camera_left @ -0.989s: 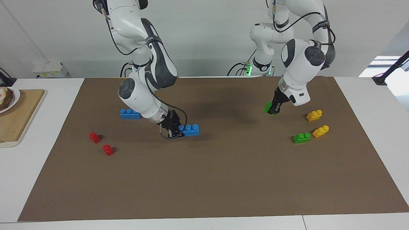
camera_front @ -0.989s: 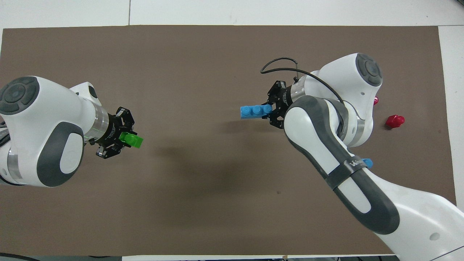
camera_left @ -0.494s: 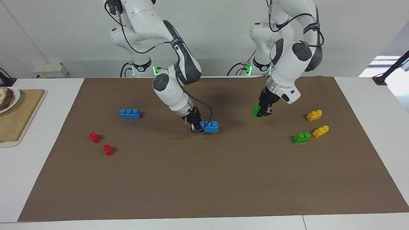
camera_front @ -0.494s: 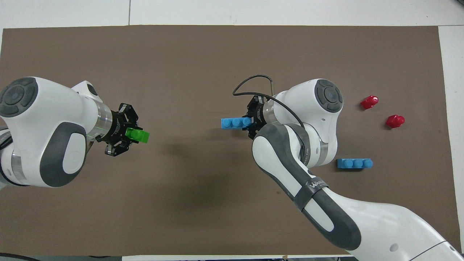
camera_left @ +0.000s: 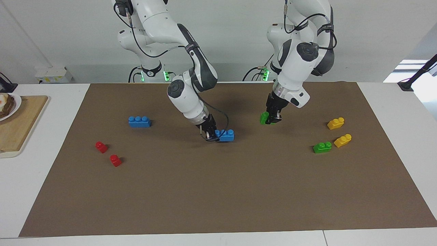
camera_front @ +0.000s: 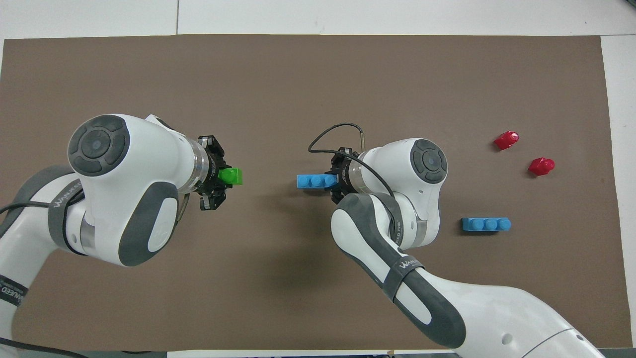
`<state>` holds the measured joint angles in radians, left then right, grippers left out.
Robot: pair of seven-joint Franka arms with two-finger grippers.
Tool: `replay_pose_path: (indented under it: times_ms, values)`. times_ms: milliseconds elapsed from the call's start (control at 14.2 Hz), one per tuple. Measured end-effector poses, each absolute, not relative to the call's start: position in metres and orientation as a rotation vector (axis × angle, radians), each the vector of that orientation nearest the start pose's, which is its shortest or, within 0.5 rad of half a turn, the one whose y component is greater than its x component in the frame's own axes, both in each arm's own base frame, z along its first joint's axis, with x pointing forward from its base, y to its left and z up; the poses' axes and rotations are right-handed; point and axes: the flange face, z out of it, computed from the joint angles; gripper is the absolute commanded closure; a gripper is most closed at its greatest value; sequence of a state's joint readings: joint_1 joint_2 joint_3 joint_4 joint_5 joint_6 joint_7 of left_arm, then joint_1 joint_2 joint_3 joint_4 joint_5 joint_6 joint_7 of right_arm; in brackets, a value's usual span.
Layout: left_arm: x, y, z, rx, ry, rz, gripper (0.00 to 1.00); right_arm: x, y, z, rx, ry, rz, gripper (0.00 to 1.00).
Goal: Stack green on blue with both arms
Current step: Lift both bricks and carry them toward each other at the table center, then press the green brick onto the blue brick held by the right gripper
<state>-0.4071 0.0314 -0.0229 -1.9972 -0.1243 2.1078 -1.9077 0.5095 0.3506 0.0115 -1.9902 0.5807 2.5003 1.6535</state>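
Now clamping the left end effector on one end of a green brick, and keeping the rest of this brick sticking out toward the middle of the tabletop. Holding it well above the brown mat, near the middle of the mat and a little toward the left arm's end.

Also clamping the right end effector on one end of a blue brick, with its three studs turned upward. Holding this brick level and very low over the middle of the mat; not being able to tell whether touching the mat or not. Pointing the free end of the blue brick toward the green brick, with a clear gap between the two, so not yet stacking one on the other.

Leaving a second blue brick lying flat on the mat toward the right arm's end, and two red bricks a little farther from the robots than this one. Leaving a second green brick toward the left arm's end, just beside a yellow brick, and another yellow brick a little nearer to the robots. Showing also a wooden board on the white tabletop at the right arm's end, off the mat.
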Motion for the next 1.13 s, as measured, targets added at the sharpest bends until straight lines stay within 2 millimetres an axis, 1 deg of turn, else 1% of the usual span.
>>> replay_pose_path:
  times_ms: [212, 424, 565, 636, 848, 918, 1130]
  values:
    - [0.522, -0.282, 0.434, -2.296, -2.279, 0.126, 1.0, 0.538, 0.303, 0.293, -1.981, 1.961, 0.392, 1.0]
    - [0.529, -0.303, 0.42, -2.27, -2.301, 0.13, 1.0, 0.534, 0.306, 0.289, -1.998, 1.933, 0.405, 1.0]
    - [0.532, -0.313, 0.423, -2.239, -2.343, 0.124, 1.0, 0.531, 0.311, 0.289, -2.003, 1.923, 0.396, 1.0]
    - [0.532, -0.318, 0.423, -2.228, -2.358, 0.123, 1.0, 0.529, 0.312, 0.288, -2.005, 1.922, 0.396, 1.0]
    - [0.519, -0.352, 0.414, -2.212, -2.365, 0.103, 1.0, 0.529, 0.311, 0.287, -2.007, 1.924, 0.397, 1.0]
    - [0.516, -0.36, 0.411, -2.202, -2.369, 0.098, 1.0, 0.528, 0.311, 0.286, -2.009, 1.924, 0.397, 1.0]
    - [0.515, -0.367, 0.405, -2.189, -2.393, 0.095, 1.0, 0.528, 0.31, 0.282, -2.009, 1.922, 0.385, 1.0]
